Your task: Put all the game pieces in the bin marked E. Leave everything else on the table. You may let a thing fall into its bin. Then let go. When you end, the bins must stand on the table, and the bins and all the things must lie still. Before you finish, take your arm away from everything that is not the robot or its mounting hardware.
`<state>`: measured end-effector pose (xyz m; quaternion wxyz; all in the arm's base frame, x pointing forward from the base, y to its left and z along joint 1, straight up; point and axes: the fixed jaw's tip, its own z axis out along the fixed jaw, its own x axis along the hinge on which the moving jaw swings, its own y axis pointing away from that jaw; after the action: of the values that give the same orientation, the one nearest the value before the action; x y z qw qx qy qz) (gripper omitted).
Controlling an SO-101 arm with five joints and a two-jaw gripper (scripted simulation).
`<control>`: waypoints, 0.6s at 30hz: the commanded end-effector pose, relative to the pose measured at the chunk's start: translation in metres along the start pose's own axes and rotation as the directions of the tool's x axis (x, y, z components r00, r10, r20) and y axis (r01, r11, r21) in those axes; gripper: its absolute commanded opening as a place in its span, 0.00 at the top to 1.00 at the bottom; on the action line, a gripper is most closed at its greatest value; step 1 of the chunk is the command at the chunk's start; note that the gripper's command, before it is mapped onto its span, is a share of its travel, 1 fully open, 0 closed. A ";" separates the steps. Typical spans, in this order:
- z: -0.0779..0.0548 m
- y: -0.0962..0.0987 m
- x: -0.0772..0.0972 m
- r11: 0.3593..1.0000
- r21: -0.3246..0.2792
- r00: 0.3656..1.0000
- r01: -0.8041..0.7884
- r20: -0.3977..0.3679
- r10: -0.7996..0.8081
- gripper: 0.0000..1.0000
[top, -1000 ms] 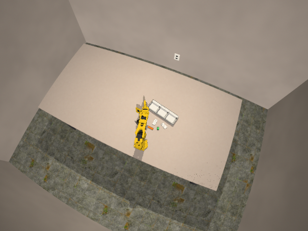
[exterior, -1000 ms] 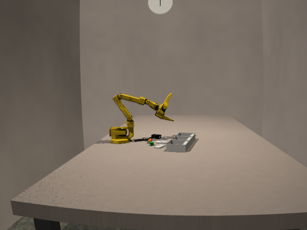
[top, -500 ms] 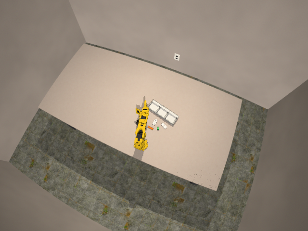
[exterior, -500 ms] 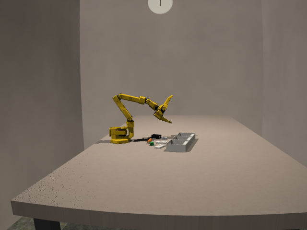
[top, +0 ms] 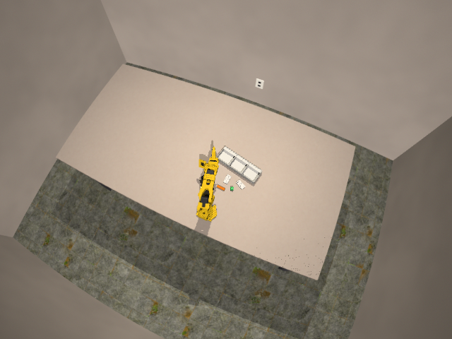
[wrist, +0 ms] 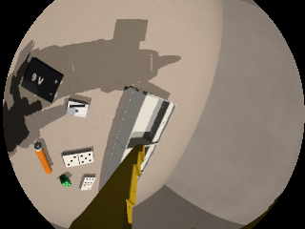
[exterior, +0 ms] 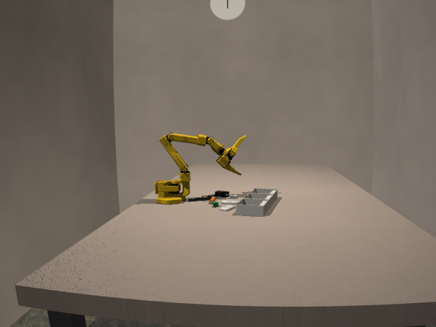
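While dominoes (top: 227,179) (exterior: 229,201) (wrist: 78,157) lie below, the gripper (top: 207,155) (exterior: 243,154) gapes empty.

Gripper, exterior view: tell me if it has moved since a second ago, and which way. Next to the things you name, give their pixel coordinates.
Yes, slightly: the gripper (top: 213,153) (exterior: 242,154) (wrist: 205,186) has dipped, its lower fingertip now nearer the top-rim level of the bins (top: 237,171) (exterior: 250,210) (wrist: 119,124).
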<state>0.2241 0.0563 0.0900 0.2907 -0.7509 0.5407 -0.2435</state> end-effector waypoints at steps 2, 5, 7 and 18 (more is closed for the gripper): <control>-0.007 -0.009 0.000 1.000 0.004 1.000 -0.021 0.000 0.021 0.00; -0.009 -0.009 0.000 1.000 -0.014 1.000 -0.028 0.001 0.028 0.00; -0.011 -0.009 0.000 0.999 -0.026 0.999 -0.033 0.002 0.034 0.00; -0.008 0.001 0.000 0.997 -0.061 0.999 -0.042 0.001 0.042 0.00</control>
<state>0.2174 0.0548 0.0925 0.2684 -0.7545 0.5573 -0.2194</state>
